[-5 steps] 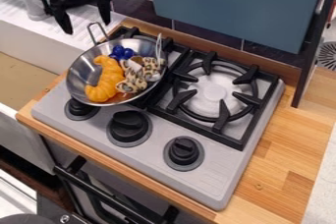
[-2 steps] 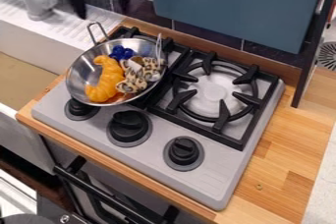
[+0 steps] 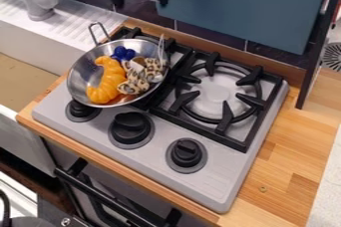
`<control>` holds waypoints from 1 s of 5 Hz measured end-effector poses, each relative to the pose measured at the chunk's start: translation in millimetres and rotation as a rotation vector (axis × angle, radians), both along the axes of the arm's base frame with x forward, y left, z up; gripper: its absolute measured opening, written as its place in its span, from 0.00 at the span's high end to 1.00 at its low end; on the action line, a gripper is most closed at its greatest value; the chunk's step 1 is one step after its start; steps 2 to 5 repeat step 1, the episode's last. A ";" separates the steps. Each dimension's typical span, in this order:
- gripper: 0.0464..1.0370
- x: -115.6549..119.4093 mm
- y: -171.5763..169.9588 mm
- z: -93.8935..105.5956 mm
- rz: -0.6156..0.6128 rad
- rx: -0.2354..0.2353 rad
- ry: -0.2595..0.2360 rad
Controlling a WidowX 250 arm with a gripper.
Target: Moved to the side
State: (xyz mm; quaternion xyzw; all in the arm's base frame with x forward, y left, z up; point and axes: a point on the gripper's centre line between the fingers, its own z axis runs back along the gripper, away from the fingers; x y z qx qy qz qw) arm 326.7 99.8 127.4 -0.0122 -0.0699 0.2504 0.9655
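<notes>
See the claw [image 3: 140, 5] hanging released near the top edge, left of centre. Find the pan [image 3: 81, 74], probably the thing to shift, at upper left on the stove [image 3: 220, 183]. Could be already moved aside or awaiting that; cannot tell which.

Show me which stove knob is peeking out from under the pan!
The leftmost knob: the silver pan hides part of it. The middle knob and the rightmost knob show whole.
</notes>
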 end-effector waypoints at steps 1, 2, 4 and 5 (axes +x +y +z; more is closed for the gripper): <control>0.04 -1.1 -5.8 7.3 -0.015 -0.024 0.024; 0.04 -1.1 -5.8 7.3 -0.015 -0.024 0.024; 0.04 -1.1 -5.8 7.3 -0.015 -0.024 0.024; 0.04 -1.1 -5.8 7.3 -0.015 -0.024 0.024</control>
